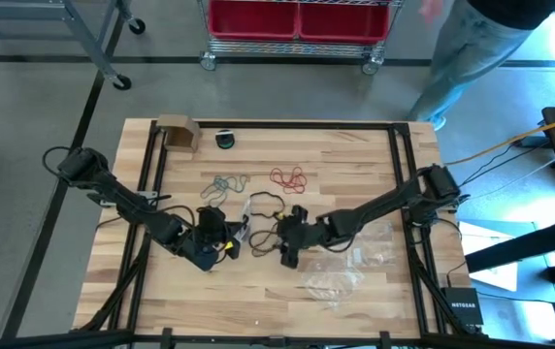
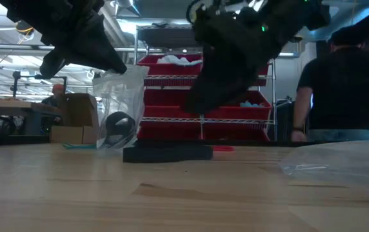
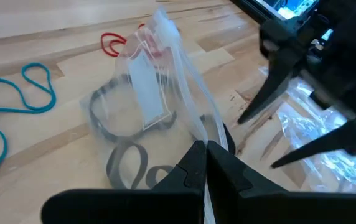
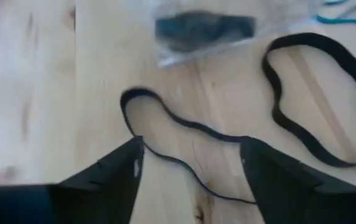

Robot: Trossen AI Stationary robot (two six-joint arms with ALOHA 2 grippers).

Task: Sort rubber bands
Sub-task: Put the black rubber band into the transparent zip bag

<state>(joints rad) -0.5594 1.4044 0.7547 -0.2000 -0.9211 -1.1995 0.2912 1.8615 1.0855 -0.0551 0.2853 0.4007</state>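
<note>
Left gripper (image 3: 206, 163): fingers pressed together, clamped on the edge of a clear zip bag (image 3: 147, 106), which hangs lifted above the table (image 1: 355, 155) near its middle. Black rubber bands (image 3: 128, 165) are visible through the bag's plastic.

Right gripper (image 4: 190, 165): fingers spread wide apart, holding nothing, poised just above a black rubber band (image 4: 184, 134) lying loose on the wood. The fingertips straddle a thin stretch of this loop; whether they touch it cannot be told. A second, larger black loop (image 4: 318, 93) lies beside it.

The two grippers stand close together, facing one another at the table's centre in the high view.

Surroundings: a cluster of teal rubber bands (image 1: 224, 184) and a cluster of red rubber bands (image 1: 288, 178) lie farther back on the table, apart from each other. More clear bags (image 1: 341, 267) lie flat near the right arm. A cardboard box (image 1: 178, 132) and a small dark round object (image 1: 225, 140) sit at the far edge. A person (image 2: 346, 90) stands beyond the table beside a rack of red bins (image 1: 302, 17).
</note>
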